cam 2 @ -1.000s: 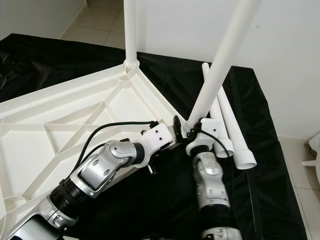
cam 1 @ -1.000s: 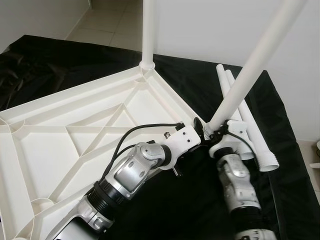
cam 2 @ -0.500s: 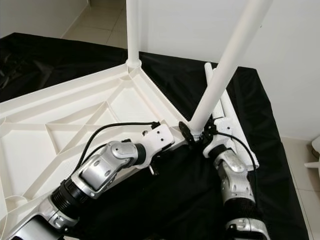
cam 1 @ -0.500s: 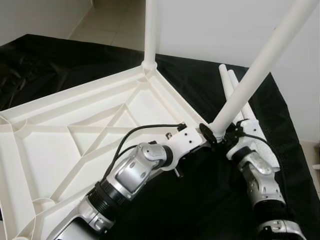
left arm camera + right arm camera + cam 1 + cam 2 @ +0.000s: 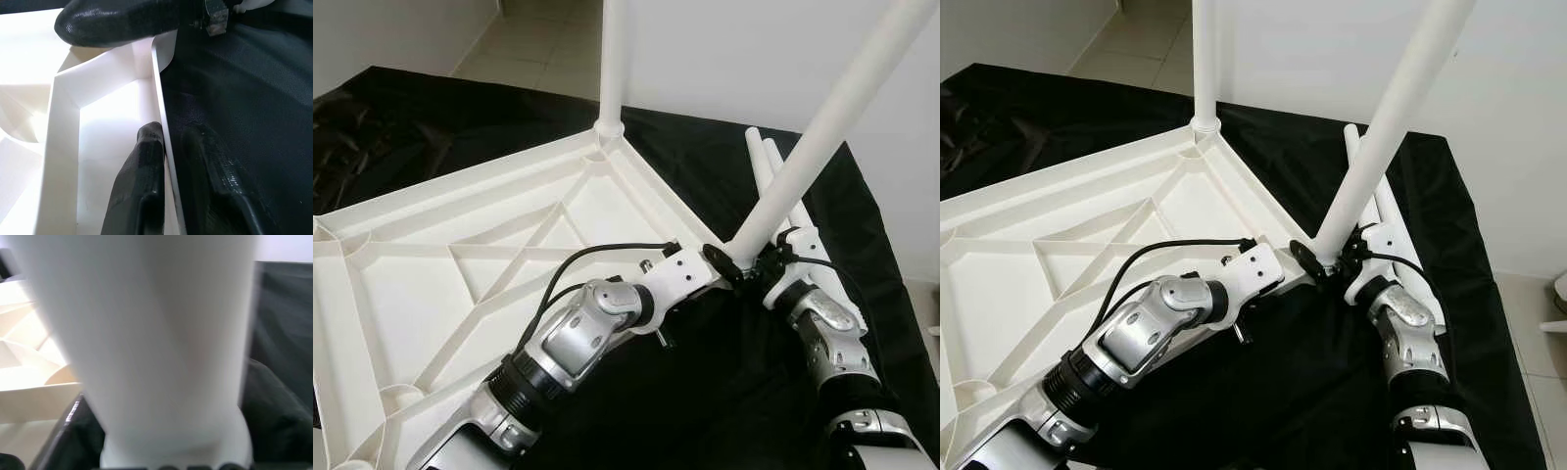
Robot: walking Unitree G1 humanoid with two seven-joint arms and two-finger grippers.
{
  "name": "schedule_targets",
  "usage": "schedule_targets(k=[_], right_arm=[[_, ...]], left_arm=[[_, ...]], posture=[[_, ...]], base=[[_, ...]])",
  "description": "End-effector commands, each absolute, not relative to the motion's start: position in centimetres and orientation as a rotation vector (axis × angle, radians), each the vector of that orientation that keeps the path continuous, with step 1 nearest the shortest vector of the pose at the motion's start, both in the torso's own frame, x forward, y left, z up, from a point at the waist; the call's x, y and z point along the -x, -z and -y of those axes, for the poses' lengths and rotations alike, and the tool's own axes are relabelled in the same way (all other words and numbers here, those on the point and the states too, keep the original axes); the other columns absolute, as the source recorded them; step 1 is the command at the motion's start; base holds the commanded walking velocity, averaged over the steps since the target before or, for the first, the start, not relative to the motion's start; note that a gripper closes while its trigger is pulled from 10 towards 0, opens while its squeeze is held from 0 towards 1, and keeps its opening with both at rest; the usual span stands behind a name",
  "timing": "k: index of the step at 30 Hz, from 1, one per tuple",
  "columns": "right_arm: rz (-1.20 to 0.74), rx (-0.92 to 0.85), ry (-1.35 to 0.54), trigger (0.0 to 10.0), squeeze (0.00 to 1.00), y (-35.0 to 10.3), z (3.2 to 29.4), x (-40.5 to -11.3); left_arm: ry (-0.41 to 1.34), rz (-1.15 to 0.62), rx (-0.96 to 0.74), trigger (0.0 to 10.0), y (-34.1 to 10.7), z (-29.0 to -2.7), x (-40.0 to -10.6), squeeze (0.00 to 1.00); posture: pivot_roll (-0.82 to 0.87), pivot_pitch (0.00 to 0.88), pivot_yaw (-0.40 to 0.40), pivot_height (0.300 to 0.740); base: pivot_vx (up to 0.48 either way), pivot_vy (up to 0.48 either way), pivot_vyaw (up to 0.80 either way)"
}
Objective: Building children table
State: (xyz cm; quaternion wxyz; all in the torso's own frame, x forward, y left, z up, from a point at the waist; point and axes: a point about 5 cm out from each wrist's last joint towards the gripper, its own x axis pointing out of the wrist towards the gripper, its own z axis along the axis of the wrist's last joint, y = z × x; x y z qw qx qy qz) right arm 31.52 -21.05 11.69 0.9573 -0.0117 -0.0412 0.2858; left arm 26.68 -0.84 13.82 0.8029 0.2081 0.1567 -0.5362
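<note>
Both head views look forward and down from above the two arms onto the same upturned tabletop (image 5: 460, 245) on black cloth (image 5: 1322, 392), while the left wrist view looks closely along its fingers (image 5: 139, 186) at the tabletop's rim and the right wrist view sits almost against the leg (image 5: 161, 342).

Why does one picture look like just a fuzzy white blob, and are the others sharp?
Right wrist view: the table leg sits so near the lens it is out of focus. Left wrist view: the tabletop glares overexposed. Both eye views are sharp and evenly lit.
</note>
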Motion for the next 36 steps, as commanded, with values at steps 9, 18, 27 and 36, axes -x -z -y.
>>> schedule_targets(k=[9, 18, 27, 36], right_arm=[[0.032, 0.005, -0.515, 0.0, 0.00, -10.4, 22.8, -30.9], [0.027, -0.041, -0.454, 10.0, 0.00, -10.0, 22.3, -30.8], [0.092, -0.062, -0.273, 10.0, 0.00, -11.2, 21.3, -31.3], [0.082, -0.070, -0.185, 10.0, 0.00, -11.5, 18.6, -30.9]], left_arm=[[1.219, -0.519, -0.434, 10.0, -10.5, 0.7, -25.2, 0.00], [1.219, -0.520, -0.422, 10.0, -10.5, 0.8, -25.2, 0.00], [1.217, -0.518, -0.419, 10.0, -10.5, 0.9, -25.2, 0.00], [1.224, -0.518, -0.424, 10.0, -10.4, 0.9, -25.2, 0.00]], posture=[[0.03, 0.106, -0.053, 0.740], [0.03, 0.109, -0.065, 0.740], [0.03, 0.109, -0.068, 0.740], [0.02, 0.092, -0.066, 0.740]], base=[[0.000, 0.000, 0.00], [0.000, 0.000, 0.00], [0.000, 0.000, 0.00], [0.000, 0.000, 0.00]])
